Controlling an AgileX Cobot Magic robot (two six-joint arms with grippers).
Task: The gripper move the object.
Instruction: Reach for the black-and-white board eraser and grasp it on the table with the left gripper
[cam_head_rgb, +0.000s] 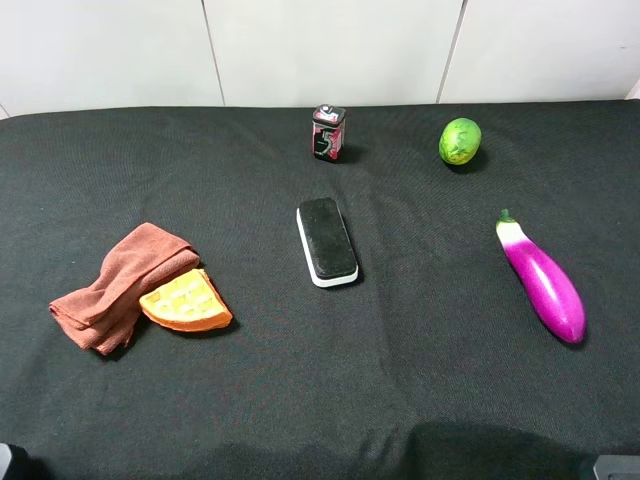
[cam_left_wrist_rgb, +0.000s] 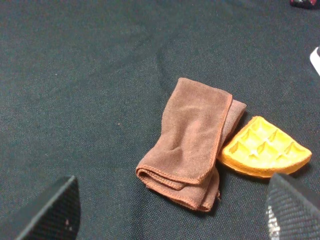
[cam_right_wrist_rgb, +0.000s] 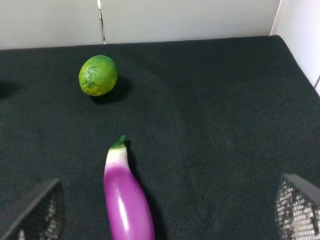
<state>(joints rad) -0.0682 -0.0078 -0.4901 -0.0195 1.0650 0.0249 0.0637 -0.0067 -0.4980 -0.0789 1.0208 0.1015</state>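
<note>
The bench (cam_head_rgb: 300, 400) is big and black. The object (cam_head_rgb: 327, 241) lies flat in its middle. Its long way runs from the far edge to the near edge. Both arms seem to sit by the near corners, about equally far from it. The left claw (cam_left_wrist_rgb: 170, 215) is wide apart and holds nothing. So is the right claw (cam_right_wrist_rgb: 167, 215).

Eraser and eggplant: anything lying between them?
Nothing; the exterior high view shows only bare black tabletop between the eraser and the eggplant.
</note>
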